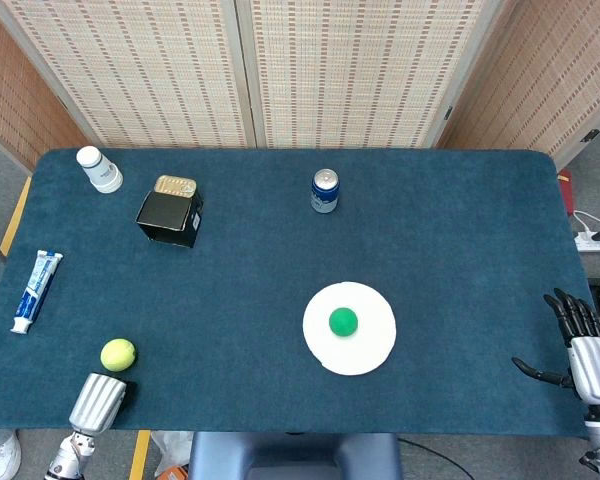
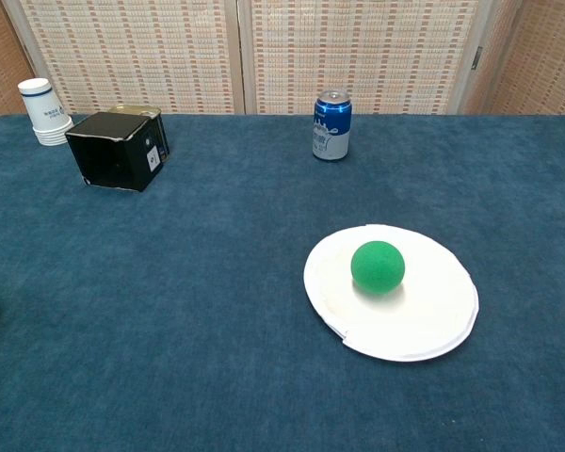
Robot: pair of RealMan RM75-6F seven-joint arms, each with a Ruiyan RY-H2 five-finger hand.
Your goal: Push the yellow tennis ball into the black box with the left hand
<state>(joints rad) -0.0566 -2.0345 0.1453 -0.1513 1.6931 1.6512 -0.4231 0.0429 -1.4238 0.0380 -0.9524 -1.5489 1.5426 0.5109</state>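
We log the fuzzy yellow tennis ball (image 1: 118, 354) near the tabletop's front-left corner, our silver left hand (image 1: 98, 402) just in front of it, finger state untellable, the open-fronted black box (image 1: 169, 217) well beyond toward the far-left corner, right hand (image 1: 583, 361) spread, empty.

Head view. Left hand (image 1: 99, 402) at the table's (image 1: 230, 400) near-left edge, silver back uppermost, fingers hidden beneath it, wrist trailing off the edge. Right hand (image 1: 583, 358) over the near-right edge, dark fingers (image 1: 570, 312) extended and spread, thumb out to the side, holding nothing.
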